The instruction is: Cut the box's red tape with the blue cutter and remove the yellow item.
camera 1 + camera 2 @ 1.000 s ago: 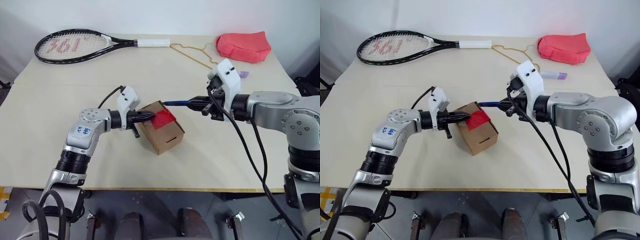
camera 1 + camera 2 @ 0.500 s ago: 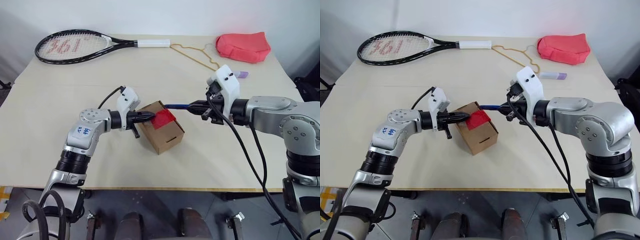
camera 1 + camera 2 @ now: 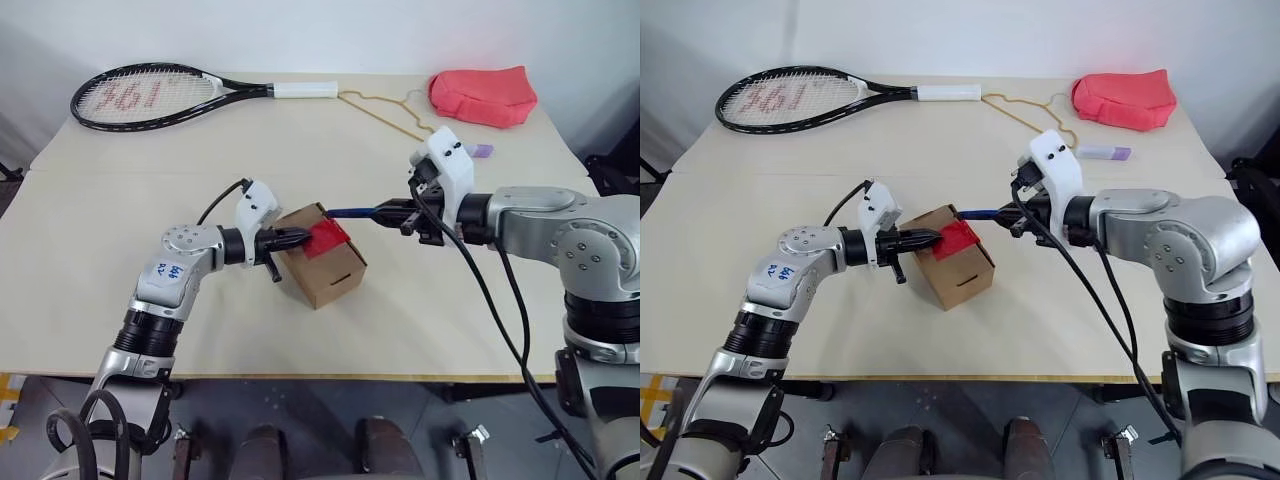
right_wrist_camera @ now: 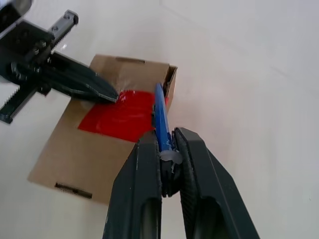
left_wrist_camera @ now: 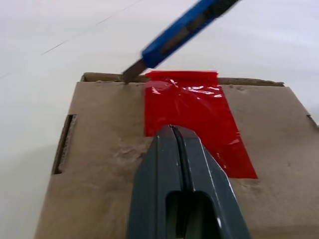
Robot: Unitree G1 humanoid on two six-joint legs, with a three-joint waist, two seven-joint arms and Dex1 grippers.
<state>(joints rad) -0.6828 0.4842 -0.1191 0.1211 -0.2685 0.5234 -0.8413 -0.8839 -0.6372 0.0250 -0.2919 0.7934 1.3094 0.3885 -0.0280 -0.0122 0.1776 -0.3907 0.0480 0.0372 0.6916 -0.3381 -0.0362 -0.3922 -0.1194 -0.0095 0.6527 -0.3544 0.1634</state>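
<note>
The box (image 3: pixel 320 257) is sitting near the middle of the table (image 3: pixel 120 300), turned at an angle, its flaps lying shut so nothing inside is showing. The red tape (image 5: pixel 197 117) is running across the top seam, wrinkled and glossy, and looks unbroken, though the far edge under the blade is hard to judge. A small slot (image 3: pixel 347 280) is showing in the side facing the camera.

The pale wooden table is standing before a plain white wall. A tennis racket (image 3: pixel 160 93) is lying along the far left edge, a thin wire hanger (image 3: pixel 385 112) just beyond its handle, a red fabric pouch (image 3: pixel 483 95) at the far right corner, and a white-and-purple tube (image 3: pixel 1105 153) near it.

The left gripper (image 3: pixel 303 237) is reaching in level from the left, its fingers (image 5: pixel 187 174) pressed fully together with their tips resting on the near end of the tape, on top of the box. The right gripper (image 3: pixel 392 211) is reaching in from the right, pointing slightly downward, its fingers (image 4: pixel 144 194) clamping the blue cutter (image 3: pixel 352 211) by its rear end. The cutter is slanting toward the box, its short metal blade touching the far top edge just beside the tape.
</note>
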